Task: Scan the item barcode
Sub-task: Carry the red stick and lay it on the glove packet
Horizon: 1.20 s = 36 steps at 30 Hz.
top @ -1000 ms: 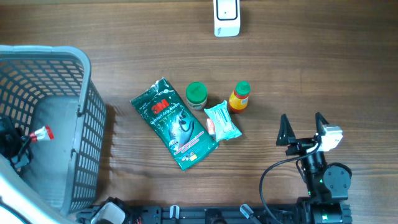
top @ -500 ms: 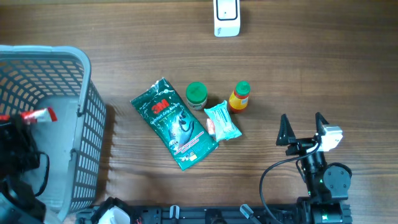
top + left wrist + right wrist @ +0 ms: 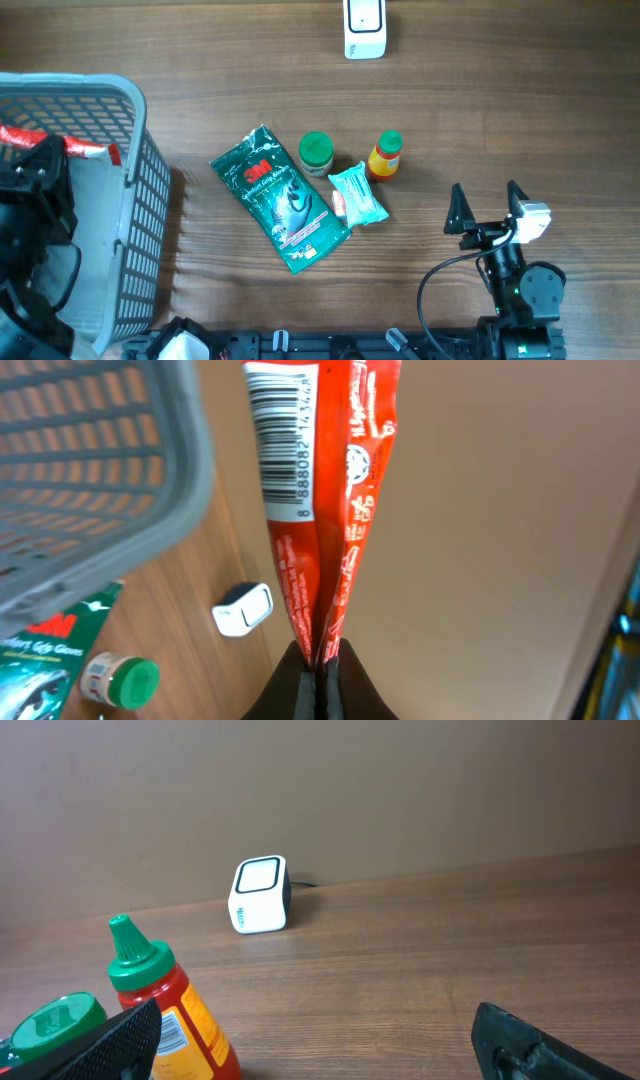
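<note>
Basket [image 3: 132,120] of grey plastic mesh stands at the left end of the wooden table [image 3: 520,100], and over it the left gripper [image 3: 320,663] has its jaws pressed fully together around the middle of a red packet [image 3: 345,490]. The packet stands straight out from the pinched jaws, folded lengthwise into a narrow strip. A white label with a barcode [image 3: 282,440] sits near its far end and faces the wrist camera. From overhead the packet lies across the far part of the basket, its tip ending just short of the basket's right rim, clear of the table. The scanner [image 3: 365,27], a small white box with a square window, sits at the far edge of the table, well apart from the packet. In the middle of the table lies a dark green packet [image 3: 282,202], set at a slant. Just beside its right edge is a jar with a green lid [image 3: 316,152] and a small pale packet [image 3: 357,194]. An orange bottle with a green cap [image 3: 385,157] lies by the far corner of the pale packet. The right gripper [image 3: 487,203] rests near the front right of the table with its jaws spread as wide as they go and nothing between them, pointing toward the bottle and the scanner beyond it.
</note>
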Available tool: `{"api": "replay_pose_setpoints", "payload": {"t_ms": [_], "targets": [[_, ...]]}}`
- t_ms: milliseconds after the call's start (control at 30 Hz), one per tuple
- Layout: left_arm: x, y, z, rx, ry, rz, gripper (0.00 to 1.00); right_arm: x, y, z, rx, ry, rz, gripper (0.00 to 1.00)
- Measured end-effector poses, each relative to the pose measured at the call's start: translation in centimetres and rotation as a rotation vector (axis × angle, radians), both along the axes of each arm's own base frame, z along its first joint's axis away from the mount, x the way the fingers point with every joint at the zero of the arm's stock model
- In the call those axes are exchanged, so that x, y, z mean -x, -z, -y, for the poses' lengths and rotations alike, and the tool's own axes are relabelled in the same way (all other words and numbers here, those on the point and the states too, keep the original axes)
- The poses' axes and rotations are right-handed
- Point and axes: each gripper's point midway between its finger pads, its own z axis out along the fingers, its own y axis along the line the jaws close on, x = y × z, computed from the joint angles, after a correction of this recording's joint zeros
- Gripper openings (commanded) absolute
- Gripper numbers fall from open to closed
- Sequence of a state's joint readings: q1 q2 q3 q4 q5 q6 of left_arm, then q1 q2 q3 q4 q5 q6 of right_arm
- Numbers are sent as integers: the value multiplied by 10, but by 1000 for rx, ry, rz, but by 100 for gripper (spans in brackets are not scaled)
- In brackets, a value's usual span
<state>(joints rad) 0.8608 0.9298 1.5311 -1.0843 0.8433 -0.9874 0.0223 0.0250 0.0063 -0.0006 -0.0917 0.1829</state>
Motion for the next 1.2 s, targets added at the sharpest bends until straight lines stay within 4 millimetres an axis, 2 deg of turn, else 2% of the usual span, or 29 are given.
{"api": "replay_pose_setpoints", "payload": {"t_ms": [167, 333, 467, 700, 800, 900, 1100, 1200], "targets": [[-5, -16, 15, -54, 108, 75, 4, 0, 0, 0, 0, 0, 0, 100], [-14, -36, 46, -131, 267, 163, 4, 0, 0, 0, 0, 0, 0, 100], [-17, -48, 84, -177, 429, 229, 4, 0, 0, 0, 0, 0, 0, 100], [-14, -41, 142, -247, 646, 240, 4, 0, 0, 0, 0, 0, 0, 100], [-13, -21, 164, -275, 730, 177, 4, 0, 0, 0, 0, 0, 0, 100], [-14, 14, 183, -311, 809, 42, 4, 0, 0, 0, 0, 0, 0, 100], [-28, 96, 221, -469, 929, -276, 4, 0, 0, 0, 0, 0, 0, 100], [-38, 143, 236, -570, 932, -461, 4, 0, 0, 0, 0, 0, 0, 100]]}}
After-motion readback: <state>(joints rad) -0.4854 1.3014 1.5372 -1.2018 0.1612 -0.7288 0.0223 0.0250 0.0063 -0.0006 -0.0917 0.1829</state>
